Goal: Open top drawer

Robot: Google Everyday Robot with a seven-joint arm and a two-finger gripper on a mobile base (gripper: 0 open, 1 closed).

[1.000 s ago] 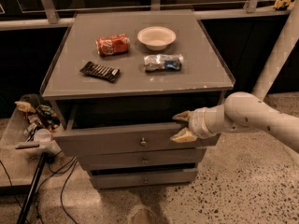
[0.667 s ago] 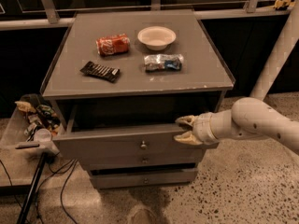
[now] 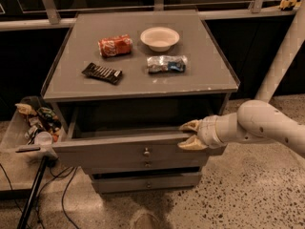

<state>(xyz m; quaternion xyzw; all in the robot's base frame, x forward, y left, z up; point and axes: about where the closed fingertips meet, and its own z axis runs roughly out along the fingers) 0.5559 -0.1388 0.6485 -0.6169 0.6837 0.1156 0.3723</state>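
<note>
Camera view: 3 drawers; top drawer (image 3: 128, 151) pulled out under the counter (image 3: 143, 82). Tool (image 3: 189, 135) clenched on its front's upper right edge. On counter: 1 bowl (image 3: 159, 37), 1 red can (image 3: 115, 45), 2 snack packs.

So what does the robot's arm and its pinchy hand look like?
The arm is a fat, smooth, rounded tube, creamy white, with a few tiny dark dots on its side. Near the wrist it has a pale grey ringed cuff. The gripper, by the top drawer's right front edge, has two stubby, yellowish-tan fingers. No cables show.
</note>
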